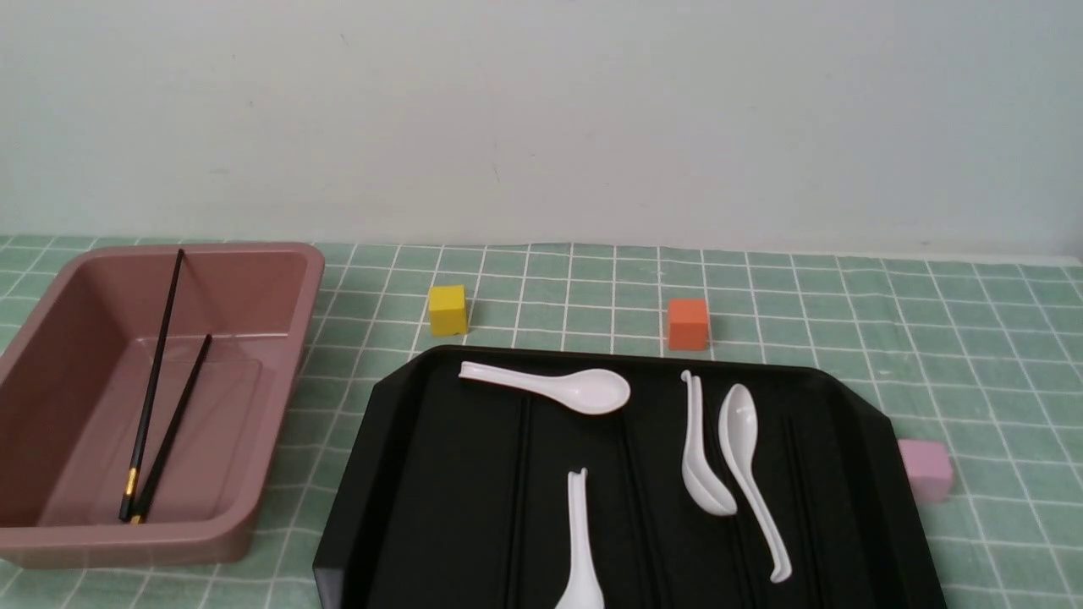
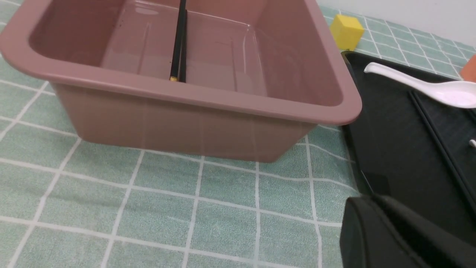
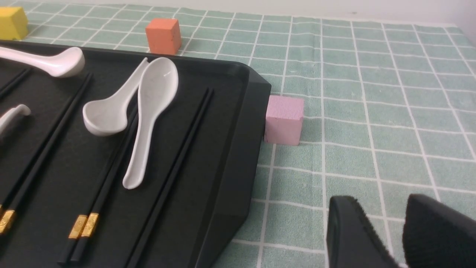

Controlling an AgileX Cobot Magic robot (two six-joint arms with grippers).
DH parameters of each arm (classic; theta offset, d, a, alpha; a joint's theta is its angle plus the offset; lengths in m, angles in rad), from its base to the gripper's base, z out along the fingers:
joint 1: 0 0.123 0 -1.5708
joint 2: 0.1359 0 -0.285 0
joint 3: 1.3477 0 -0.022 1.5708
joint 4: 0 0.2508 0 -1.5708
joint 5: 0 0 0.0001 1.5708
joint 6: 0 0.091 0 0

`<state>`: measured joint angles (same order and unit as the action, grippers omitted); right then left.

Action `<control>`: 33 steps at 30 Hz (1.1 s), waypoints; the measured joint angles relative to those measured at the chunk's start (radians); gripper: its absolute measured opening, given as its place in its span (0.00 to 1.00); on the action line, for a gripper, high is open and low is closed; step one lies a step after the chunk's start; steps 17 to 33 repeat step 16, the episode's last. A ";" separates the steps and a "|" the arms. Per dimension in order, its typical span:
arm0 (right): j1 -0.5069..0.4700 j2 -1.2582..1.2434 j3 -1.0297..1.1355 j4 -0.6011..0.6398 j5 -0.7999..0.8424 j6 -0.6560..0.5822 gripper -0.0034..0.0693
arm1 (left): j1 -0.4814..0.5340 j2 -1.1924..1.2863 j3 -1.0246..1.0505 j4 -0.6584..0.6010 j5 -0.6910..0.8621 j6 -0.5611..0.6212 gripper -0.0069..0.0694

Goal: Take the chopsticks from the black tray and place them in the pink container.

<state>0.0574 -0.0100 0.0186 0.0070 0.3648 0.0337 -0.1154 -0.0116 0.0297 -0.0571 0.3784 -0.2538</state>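
Observation:
The pink container (image 1: 110, 534) stands at the left, and two black chopsticks (image 1: 156, 372) lie inside it, leaning on its far wall; they also show in the left wrist view (image 2: 181, 44). The black tray (image 1: 440, 474) fills the middle. In the right wrist view another pair of chopsticks (image 3: 108, 178) with gold bands lies on the tray (image 3: 223, 149), partly under a spoon, and one more gold band (image 3: 5, 221) shows at the frame edge. My left gripper (image 2: 372, 201) hovers by the tray's corner, fingers together. My right gripper (image 3: 383, 203) hangs over the cloth beside the tray, slightly open and empty.
Several white spoons (image 1: 558, 387) lie on the tray. A yellow cube (image 1: 447, 309) and an orange cube (image 1: 688, 323) sit behind it. A small pale-pink cube (image 1: 925, 469) touches the tray's right edge. Green checked cloth covers the table.

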 joint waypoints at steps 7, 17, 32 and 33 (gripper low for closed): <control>0.000 0.000 0.000 0.000 0.000 0.000 0.38 | 0.000 0.000 0.000 0.000 0.000 0.000 0.13; 0.000 0.000 0.000 0.000 0.000 0.000 0.38 | 0.000 0.000 0.000 0.000 0.000 0.000 0.14; 0.000 0.000 0.000 0.000 0.000 0.000 0.38 | 0.000 0.000 0.000 0.000 0.000 0.000 0.14; 0.000 0.000 0.000 0.000 0.000 0.000 0.38 | 0.000 0.000 0.000 0.000 0.000 0.000 0.14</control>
